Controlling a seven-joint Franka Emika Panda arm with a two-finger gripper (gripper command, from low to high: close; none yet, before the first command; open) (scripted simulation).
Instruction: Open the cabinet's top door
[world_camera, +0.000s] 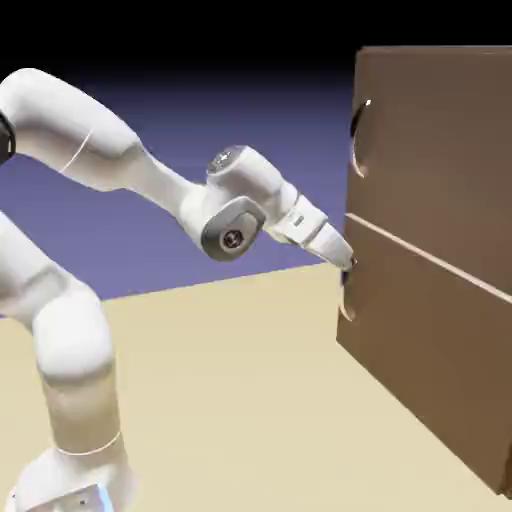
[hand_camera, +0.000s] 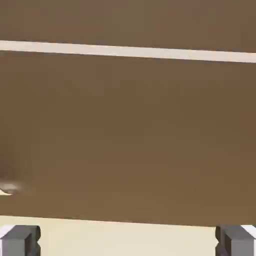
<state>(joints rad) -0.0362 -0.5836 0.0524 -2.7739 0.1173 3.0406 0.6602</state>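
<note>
The brown cabinet (world_camera: 440, 250) stands at the right of the exterior view. Its top door (world_camera: 440, 140) carries a small dark curved handle (world_camera: 358, 135) near its left edge. A thin pale seam (world_camera: 430, 258) divides it from the lower panel (world_camera: 430, 360), which has its own handle (world_camera: 346, 298). My gripper (world_camera: 348, 262) is at the cabinet's left front edge, just below the seam and well below the top handle. In the hand view the gripper (hand_camera: 128, 242) is open, its grey fingertips (hand_camera: 20, 240) wide apart with nothing between them. The seam (hand_camera: 128, 51) runs above them.
The sand-coloured table (world_camera: 230, 400) stretches from the arm's base (world_camera: 70, 480) to the cabinet's foot. In the hand view brown wood (hand_camera: 128, 135) fills nearly everything, with a strip of table (hand_camera: 128, 235) at the bottom and a small pale shape (hand_camera: 7, 190) at the left edge.
</note>
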